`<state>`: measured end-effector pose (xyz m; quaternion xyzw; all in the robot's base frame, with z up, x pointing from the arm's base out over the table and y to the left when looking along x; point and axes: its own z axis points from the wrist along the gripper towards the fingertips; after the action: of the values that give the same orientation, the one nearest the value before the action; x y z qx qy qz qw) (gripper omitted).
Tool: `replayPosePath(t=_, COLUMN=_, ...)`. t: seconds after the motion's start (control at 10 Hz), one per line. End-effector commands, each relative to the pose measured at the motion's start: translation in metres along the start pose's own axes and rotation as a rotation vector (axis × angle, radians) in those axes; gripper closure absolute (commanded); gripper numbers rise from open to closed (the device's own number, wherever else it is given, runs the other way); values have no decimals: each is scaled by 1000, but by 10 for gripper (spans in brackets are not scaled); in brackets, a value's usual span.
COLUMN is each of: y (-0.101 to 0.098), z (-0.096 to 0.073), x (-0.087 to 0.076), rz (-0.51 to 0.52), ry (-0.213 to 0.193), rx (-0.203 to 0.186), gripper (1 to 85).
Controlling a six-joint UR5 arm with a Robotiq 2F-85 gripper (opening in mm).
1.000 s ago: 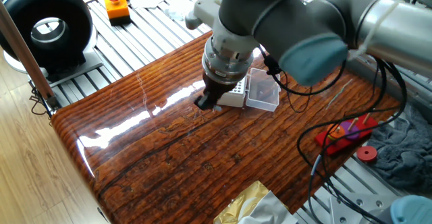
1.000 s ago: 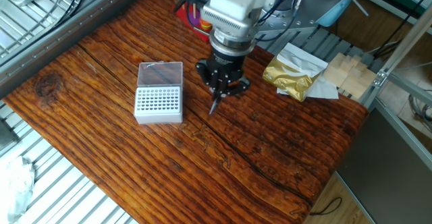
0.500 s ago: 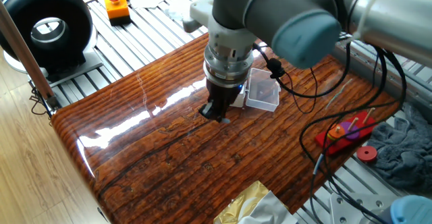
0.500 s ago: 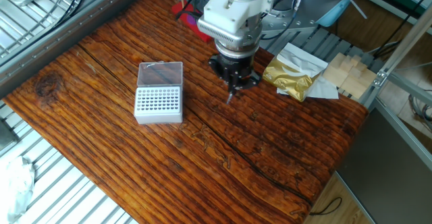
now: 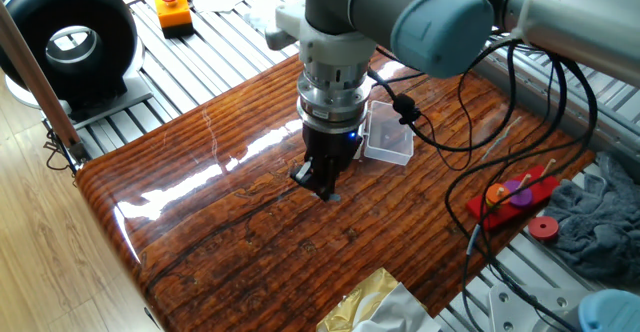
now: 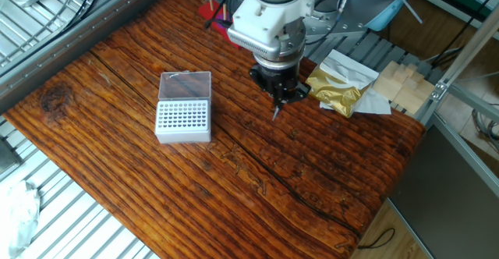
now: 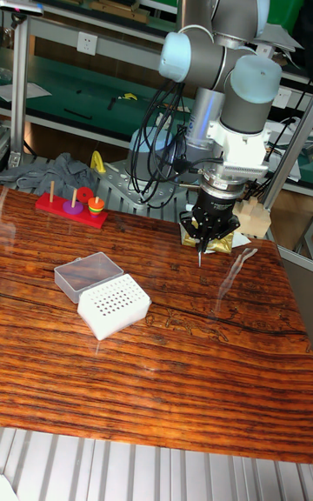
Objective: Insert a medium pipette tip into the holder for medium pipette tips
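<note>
The holder (image 6: 184,118) is a white block with a grid of holes on top, and its clear lid (image 6: 185,85) lies open behind it on the wooden table. My gripper (image 6: 277,103) hangs above the table to the right of the holder, well apart from it. It is shut on the medium pipette tip (image 6: 275,113), a thin pale sliver pointing down from the fingers. The tall fixed view shows the gripper (image 7: 202,243) with the tip (image 7: 200,257) above the wood, right of the holder (image 7: 113,303). In one fixed view the arm hides most of the holder; only its lid (image 5: 390,137) shows.
A gold foil packet (image 6: 335,87) on white paper and wooden blocks (image 6: 398,83) lie just right of the gripper. A red peg toy (image 7: 74,205) sits at the table's back edge by grey cloth (image 5: 600,222). Cables (image 5: 480,222) trail from the arm.
The gripper has carried the tip away from the holder, rightward in the other fixed view, toward the gold packet. The holder has not moved.
</note>
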<state>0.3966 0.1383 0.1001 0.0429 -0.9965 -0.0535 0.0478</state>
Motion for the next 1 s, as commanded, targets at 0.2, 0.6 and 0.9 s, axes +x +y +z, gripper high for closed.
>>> replayPosePath(t=0.2, y=27, z=-4, x=29, rz=35, ry=122, rx=-105, gripper=847)
replayPosePath(t=0.6, y=27, z=-4, x=34, rz=38, ry=142, rx=-104, gripper=847)
replayPosePath(t=0.9, y=13, z=-2, x=16, rz=20, ry=59, rx=-40, gripper=847)
